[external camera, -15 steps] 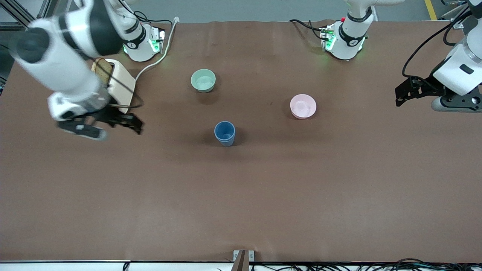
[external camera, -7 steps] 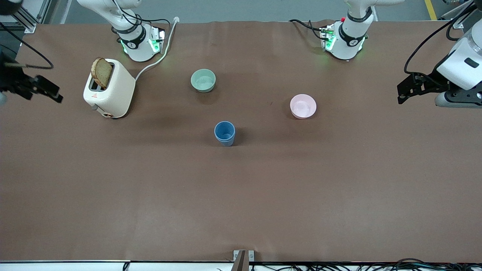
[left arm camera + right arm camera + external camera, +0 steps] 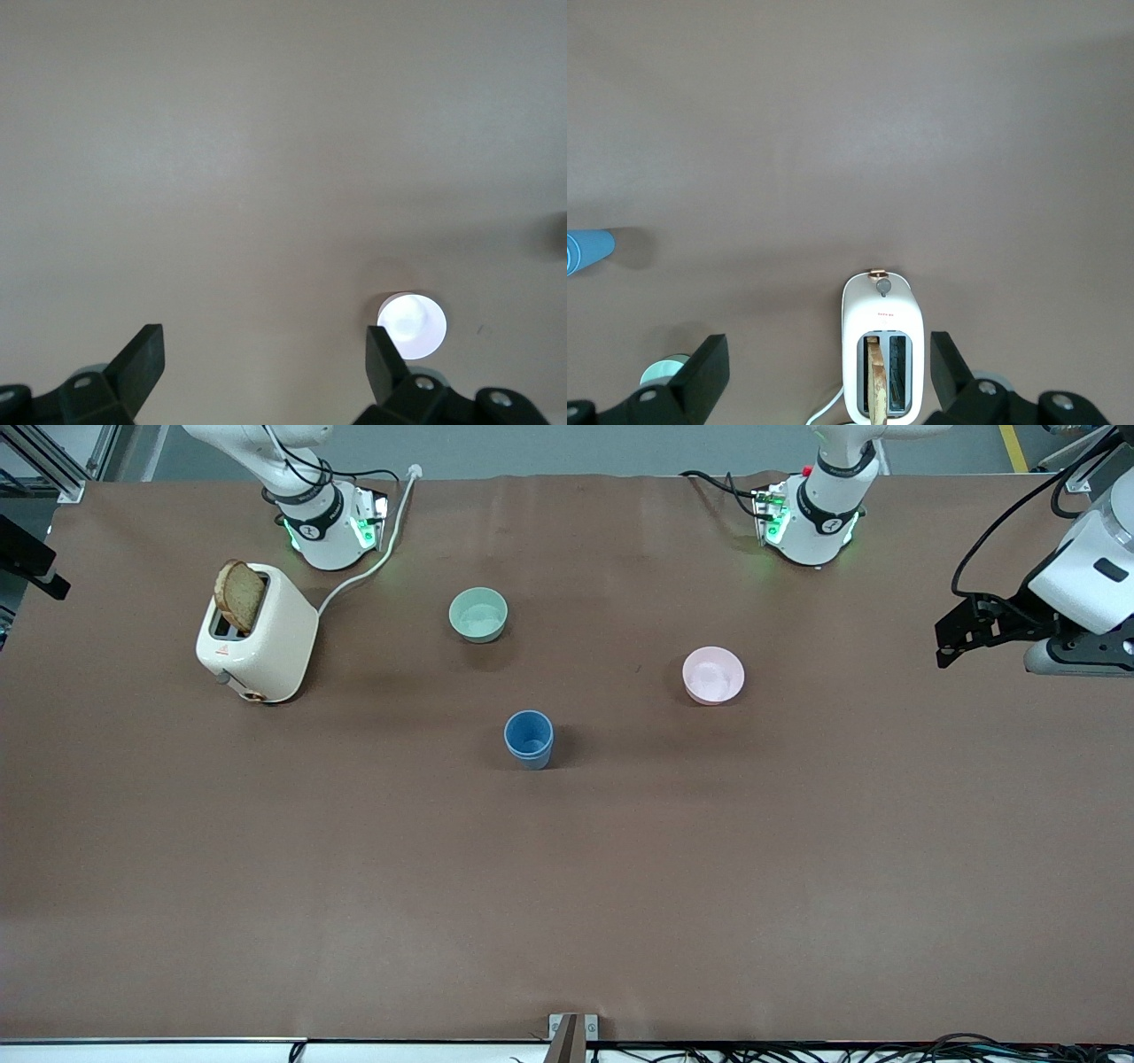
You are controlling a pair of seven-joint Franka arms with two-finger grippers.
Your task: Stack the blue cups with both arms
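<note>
The blue cups (image 3: 529,739) stand upright in the middle of the table, looking like one nested inside the other. One blue cup side also shows at the edge of the right wrist view (image 3: 586,251). My left gripper (image 3: 946,638) hangs open and empty over the left arm's end of the table, well apart from the cups. In the left wrist view (image 3: 264,363) its jaws stand wide apart over bare table. My right gripper (image 3: 34,565) is at the right arm's end, mostly out of the front view. In the right wrist view (image 3: 828,367) it is open and empty, high over the toaster.
A cream toaster (image 3: 259,636) with a slice of bread stands near the right arm's base, also in the right wrist view (image 3: 883,354). A mint-green bowl (image 3: 478,614) and a pink bowl (image 3: 713,675) sit farther from the camera than the cups. The pink bowl shows in the left wrist view (image 3: 411,325).
My right arm has swung away from beside the toaster to the table's end, mostly leaving the front view. My left gripper has hardly moved. The cups have not moved.
</note>
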